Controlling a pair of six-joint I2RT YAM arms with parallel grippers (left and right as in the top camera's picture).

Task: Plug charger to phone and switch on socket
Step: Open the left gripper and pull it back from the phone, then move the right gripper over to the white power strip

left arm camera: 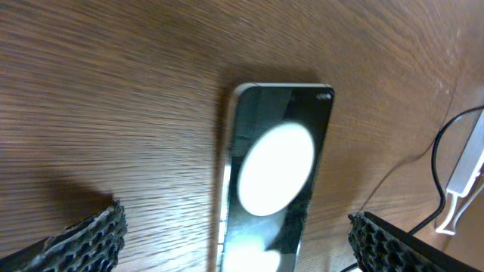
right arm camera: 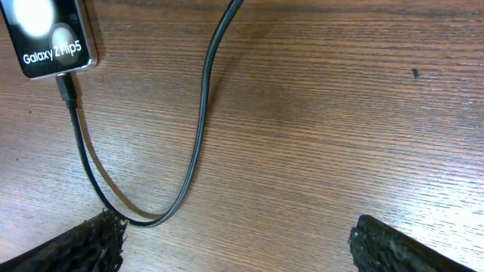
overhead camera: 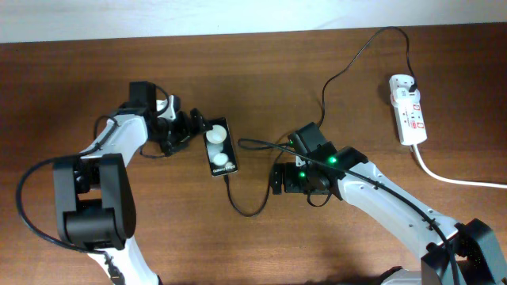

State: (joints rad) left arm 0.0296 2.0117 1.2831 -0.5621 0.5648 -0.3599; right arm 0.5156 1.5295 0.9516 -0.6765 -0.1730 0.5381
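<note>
a brown wooden table (overhead camera: 238, 253) fills nearly all of every view; its fine grain runs lengthwise. beyond its far edge, the overhead view shows a pale off-white strip (overhead camera: 158, 16), wall or floor, i cannot tell which; a small dark speck (right arm camera: 414, 73) marks the wood in the right wrist view
</note>
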